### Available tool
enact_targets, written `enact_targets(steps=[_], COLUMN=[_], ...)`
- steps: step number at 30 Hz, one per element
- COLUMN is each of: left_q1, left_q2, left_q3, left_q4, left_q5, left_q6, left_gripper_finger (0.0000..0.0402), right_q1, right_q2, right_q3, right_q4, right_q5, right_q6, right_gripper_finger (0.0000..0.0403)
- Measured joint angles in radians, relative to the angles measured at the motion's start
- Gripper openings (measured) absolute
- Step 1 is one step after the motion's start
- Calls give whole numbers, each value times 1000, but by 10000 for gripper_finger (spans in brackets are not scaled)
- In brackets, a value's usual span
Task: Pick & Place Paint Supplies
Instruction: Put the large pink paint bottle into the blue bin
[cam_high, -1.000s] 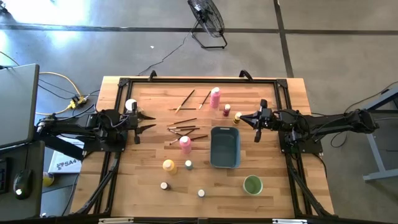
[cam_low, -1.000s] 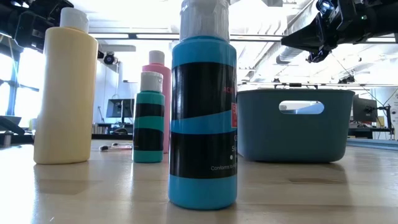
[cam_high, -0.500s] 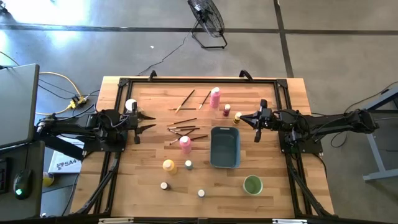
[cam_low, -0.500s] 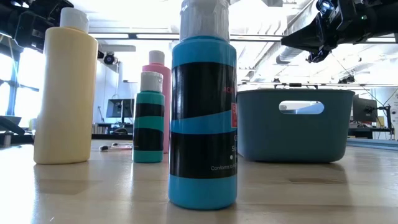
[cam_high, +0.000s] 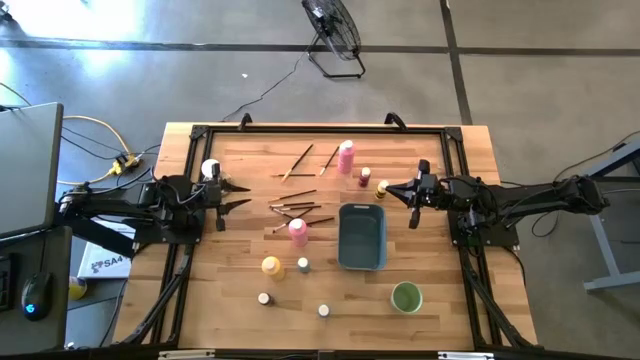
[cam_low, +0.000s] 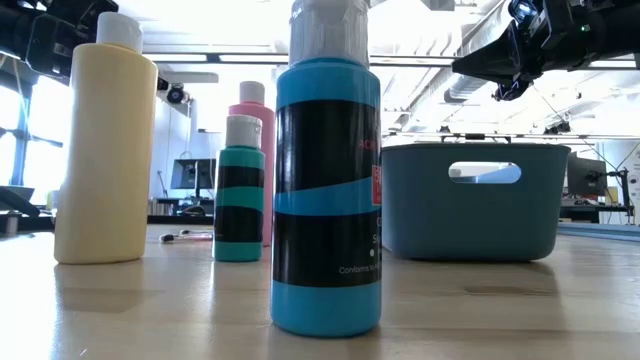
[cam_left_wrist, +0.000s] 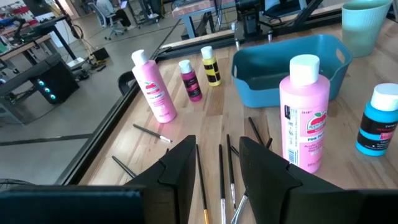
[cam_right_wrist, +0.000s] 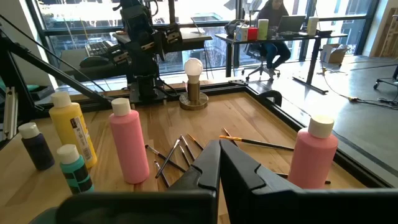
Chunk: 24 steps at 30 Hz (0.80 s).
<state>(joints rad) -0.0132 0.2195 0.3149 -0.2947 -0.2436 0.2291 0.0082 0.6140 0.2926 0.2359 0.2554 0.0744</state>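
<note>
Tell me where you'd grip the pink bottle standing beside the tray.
Probably the pink bottle at its straight-sided body, just under the white cap, coming from the left gripper side. It stands upright, with the tray close on its far side and paintbrushes lying near its base.

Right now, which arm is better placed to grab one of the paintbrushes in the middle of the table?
Probably the left. The left gripper is open, level with the paintbrush cluster and pointing straight at it; the right gripper sits beyond the blue tray.
</note>
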Motion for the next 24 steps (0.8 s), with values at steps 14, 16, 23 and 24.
enact_targets(steps=[14, 16, 23, 24], left_q1=[0, 0, 0, 0], left_q2=[0, 0, 0, 0], left_q3=[0, 0, 0, 0], left_q4=[0, 0, 0, 0], left_q5=[0, 0, 0, 0], left_q6=[-43, -43, -43, -43], left_gripper_finger=[120, 120, 120, 120], right_q1=[0, 0, 0, 0], right_q2=[0, 0, 0, 0], right_q3=[0, 0, 0, 0], right_q4=[0, 0, 0, 0], right_q5=[4, 4, 4, 4], right_q6=[0, 0, 0, 0], right_gripper_finger=[2, 2, 2, 2])
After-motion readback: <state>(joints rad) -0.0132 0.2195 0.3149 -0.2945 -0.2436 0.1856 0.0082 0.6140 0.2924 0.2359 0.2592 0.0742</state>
